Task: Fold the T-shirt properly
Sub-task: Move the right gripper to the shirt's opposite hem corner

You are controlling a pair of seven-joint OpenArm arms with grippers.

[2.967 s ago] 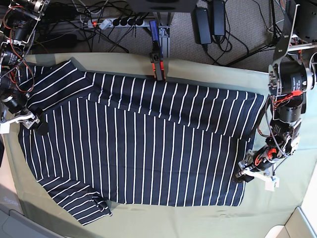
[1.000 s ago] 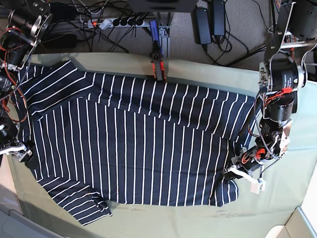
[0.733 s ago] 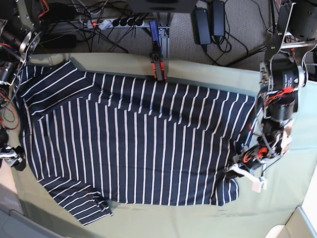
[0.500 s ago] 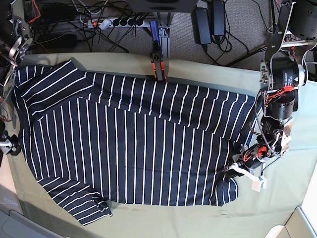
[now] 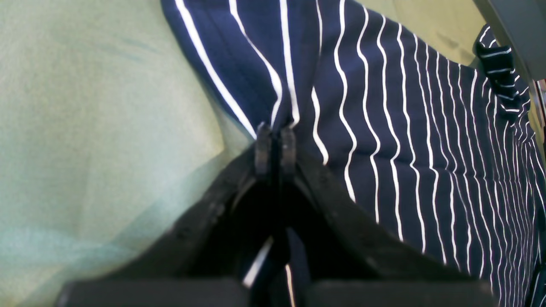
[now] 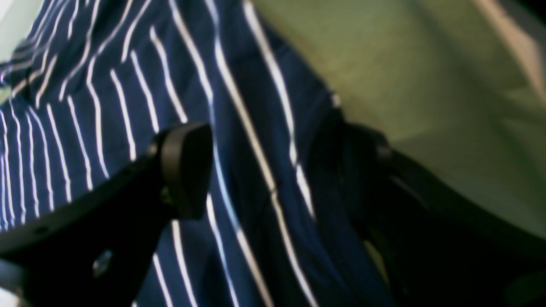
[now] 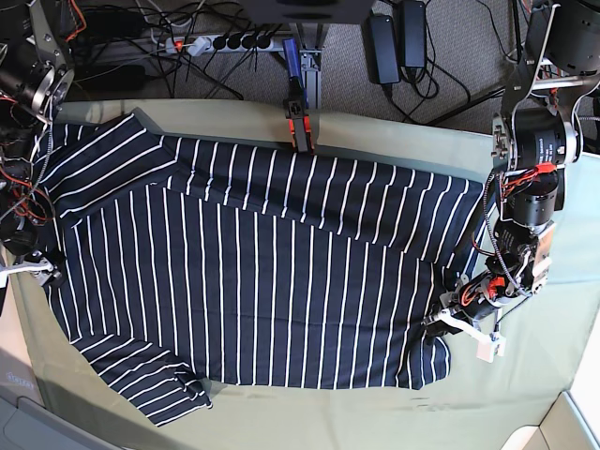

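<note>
The dark navy T-shirt (image 7: pixel 262 262) with thin white stripes lies with its back side folded over toward the middle on the pale green cloth (image 7: pixel 525 394). At the shirt's right lower corner, my left gripper (image 7: pixel 439 327) is shut on the fabric, which bunches there. In the left wrist view the fingertips (image 5: pixel 263 145) pinch a fold of the T-shirt (image 5: pixel 405 128). My right gripper (image 7: pixel 42 272) stands open at the shirt's left edge. In the right wrist view this gripper (image 6: pixel 273 170) straddles the striped hem (image 6: pixel 239 128), one finger (image 6: pixel 183 170) over the fabric and the other at the cloth side.
An orange and black clamp (image 7: pixel 299 122) sits at the table's back edge, touching the shirt's top. A power strip (image 7: pixel 225 42) and cables lie on the floor beyond. The table's front right corner (image 7: pixel 572 412) is close to my left arm.
My right gripper swung out past the shirt's left edge, then came back in onto the hem. My left gripper has taken hold of the corner and has barely moved.
</note>
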